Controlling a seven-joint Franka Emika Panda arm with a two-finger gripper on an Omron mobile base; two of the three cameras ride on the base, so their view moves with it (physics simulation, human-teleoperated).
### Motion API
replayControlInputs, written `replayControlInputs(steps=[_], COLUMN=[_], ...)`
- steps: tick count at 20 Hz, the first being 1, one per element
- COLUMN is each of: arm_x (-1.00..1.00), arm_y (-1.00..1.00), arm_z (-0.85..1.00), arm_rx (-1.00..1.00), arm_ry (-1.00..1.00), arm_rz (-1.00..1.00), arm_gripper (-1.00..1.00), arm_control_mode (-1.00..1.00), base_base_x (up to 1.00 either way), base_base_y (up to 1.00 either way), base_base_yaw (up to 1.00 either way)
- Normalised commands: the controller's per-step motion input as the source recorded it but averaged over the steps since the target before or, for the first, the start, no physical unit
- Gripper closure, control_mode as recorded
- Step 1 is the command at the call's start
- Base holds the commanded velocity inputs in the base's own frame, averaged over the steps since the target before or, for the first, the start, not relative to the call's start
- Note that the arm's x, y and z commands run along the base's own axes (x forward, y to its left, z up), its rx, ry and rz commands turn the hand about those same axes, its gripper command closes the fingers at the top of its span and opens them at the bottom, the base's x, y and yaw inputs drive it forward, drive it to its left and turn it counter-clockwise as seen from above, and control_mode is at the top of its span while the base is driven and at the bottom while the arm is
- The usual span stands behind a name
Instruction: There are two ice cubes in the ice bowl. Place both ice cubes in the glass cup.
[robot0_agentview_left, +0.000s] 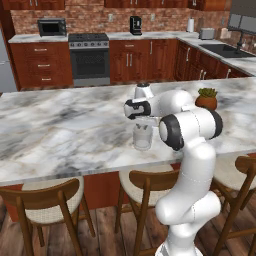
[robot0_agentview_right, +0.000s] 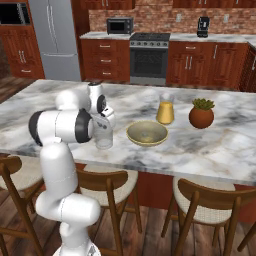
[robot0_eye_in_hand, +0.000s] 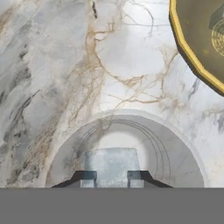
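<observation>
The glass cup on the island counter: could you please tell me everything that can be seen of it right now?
The glass cup is a short, clear, colourless tumbler without a handle, standing upright on the marble counter, beside the yellow-olive bowl but apart from it. The gripper hangs directly over its round mouth, shut on a pale, see-through ice cube. Whether the cup already holds anything cannot be told.

The counter (robot0_agentview_left: 60, 130) is white and grey marble with thin brown lines running through it. The ice bowl (robot0_agentview_right: 147, 133) is dull yellow, with a brighter yellow rim at the upper right of the hand view. The glass cup (robot0_agentview_left: 142, 136) is clear with no colour. An ice cube (robot0_eye_in_hand: 111, 166) is pale grey-blue and see-through. The pot (robot0_agentview_right: 201, 118) is brown-orange with a green plant. A jug (robot0_agentview_right: 165, 112) holds orange juice. The cabinets (robot0_agentview_left: 40, 65) are dark red-brown.
</observation>
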Motion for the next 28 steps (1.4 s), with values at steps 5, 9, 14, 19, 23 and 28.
replayControlInputs(steps=[5,9,14,19,23,28], arm_x=[0.14,0.14,0.11,-0.01,-0.25,-0.2], arm_y=[0.0,0.0,0.0,0.0,0.0,0.0], arm_z=[-0.09,-0.03,-0.06,-0.15,0.0,0.0], arm_rx=[0.0,0.0,0.0,0.0,0.0,0.0], arm_ry=[0.02,0.0,0.0,0.02,0.0,0.0], arm_rz=[0.0,0.0,0.0,0.01,0.03,0.02], arm_gripper=[1.0,1.0,1.0,1.0,1.0,1.0], arm_control_mode=[-1.0,-1.0,-1.0,-1.0,-1.0,-1.0], base_base_x=[0.0,0.0,0.0,0.0,0.0,0.0], base_base_y=[0.0,0.0,0.0,0.0,0.0,0.0], base_base_yaw=[0.0,0.0,0.0,0.0,0.0,0.0])
